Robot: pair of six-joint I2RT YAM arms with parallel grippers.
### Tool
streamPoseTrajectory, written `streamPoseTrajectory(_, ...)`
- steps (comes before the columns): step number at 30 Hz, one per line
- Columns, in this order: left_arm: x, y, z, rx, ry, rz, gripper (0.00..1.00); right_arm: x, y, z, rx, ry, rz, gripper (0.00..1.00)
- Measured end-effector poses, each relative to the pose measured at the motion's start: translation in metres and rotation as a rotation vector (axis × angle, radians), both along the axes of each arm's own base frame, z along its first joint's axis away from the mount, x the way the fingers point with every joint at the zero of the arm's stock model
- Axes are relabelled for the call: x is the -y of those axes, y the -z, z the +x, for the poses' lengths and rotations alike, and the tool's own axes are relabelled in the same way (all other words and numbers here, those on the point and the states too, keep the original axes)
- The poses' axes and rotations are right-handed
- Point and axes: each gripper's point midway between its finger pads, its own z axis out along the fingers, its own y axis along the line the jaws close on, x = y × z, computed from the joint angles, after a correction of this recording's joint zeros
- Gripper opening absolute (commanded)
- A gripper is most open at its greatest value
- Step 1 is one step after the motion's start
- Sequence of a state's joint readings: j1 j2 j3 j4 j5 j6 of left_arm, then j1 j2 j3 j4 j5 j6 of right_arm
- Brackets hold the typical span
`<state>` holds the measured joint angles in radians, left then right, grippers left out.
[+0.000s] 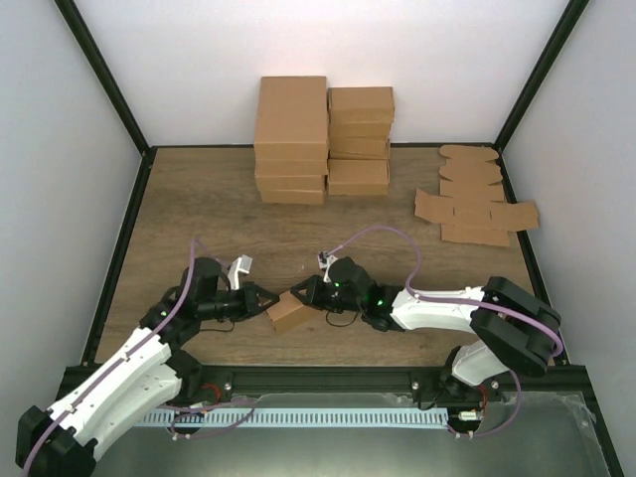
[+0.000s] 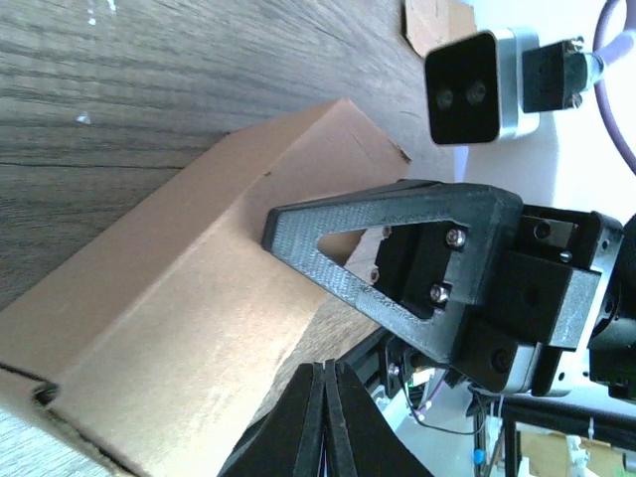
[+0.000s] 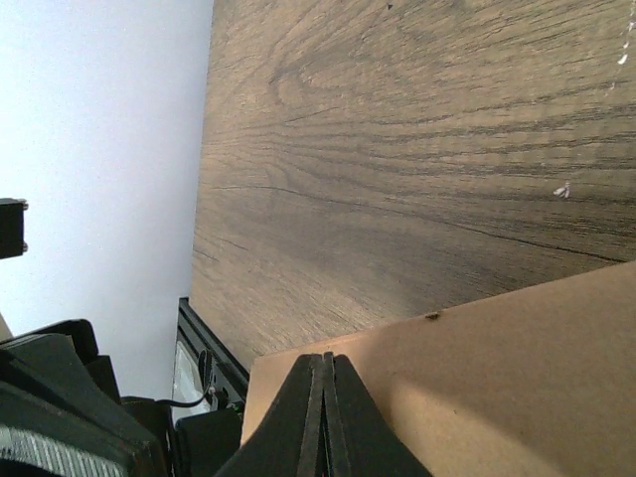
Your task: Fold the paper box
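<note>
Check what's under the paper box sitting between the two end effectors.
Only the wooden table shows around the paper box, which is held up above it. The box's underside is covered in every view, so anything beneath it cannot be seen.

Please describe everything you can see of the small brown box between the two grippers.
The paper box is plain brown cardboard, already folded into a small carton shape with creased edges. It is held above the wooden table, turned at an angle. The shut left gripper and shut right gripper touch it with their tips from opposite sides.
</note>
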<state>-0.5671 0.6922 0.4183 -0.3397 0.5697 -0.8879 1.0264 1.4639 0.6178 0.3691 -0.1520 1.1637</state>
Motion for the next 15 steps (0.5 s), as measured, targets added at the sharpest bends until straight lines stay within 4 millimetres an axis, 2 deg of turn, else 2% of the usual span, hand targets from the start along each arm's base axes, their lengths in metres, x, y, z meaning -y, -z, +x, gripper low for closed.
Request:
streamPoseTrajectory(10,-0.017,0.013,-0.007,-0.06,-0.059,0.032,0.04,0.0,0.001,0.0,0.001,-0.001,-0.003,0.01)
streamPoseTrajectory(15,-0.019,0.044,-0.018,-0.124,-0.069,0.014,0.04,0.0,0.001,0.0,0.001,-0.001,-0.004,0.01)
